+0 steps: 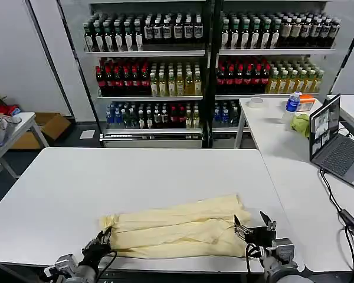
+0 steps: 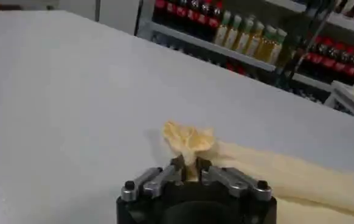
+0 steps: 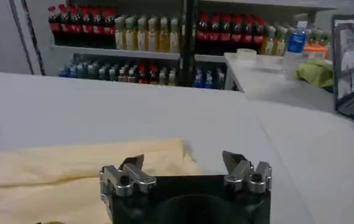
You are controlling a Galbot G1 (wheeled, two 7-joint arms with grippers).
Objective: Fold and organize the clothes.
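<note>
Cream T-shirt [image 1: 177, 229] folded, left end effector [image 2: 189, 165] pinching it

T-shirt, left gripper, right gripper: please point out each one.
T-shirt [image 1: 177, 230], head view, middle of the folded cloth.
Left gripper [image 2: 189, 165], left wrist view, between fingertips pinching cloth.
Right gripper [image 3: 183, 163], right wrist view, between open fingertips.

No text, brand name, number or sign can be read anywhere in these views. The labels on the bottles [image 1: 165, 29] lining the cooler shelves [image 1: 150, 52] are too small to make out, and the open laptop screen [image 1: 324, 126] on the side worktop [image 1: 271, 127] shows only indistinct shapes.
</note>
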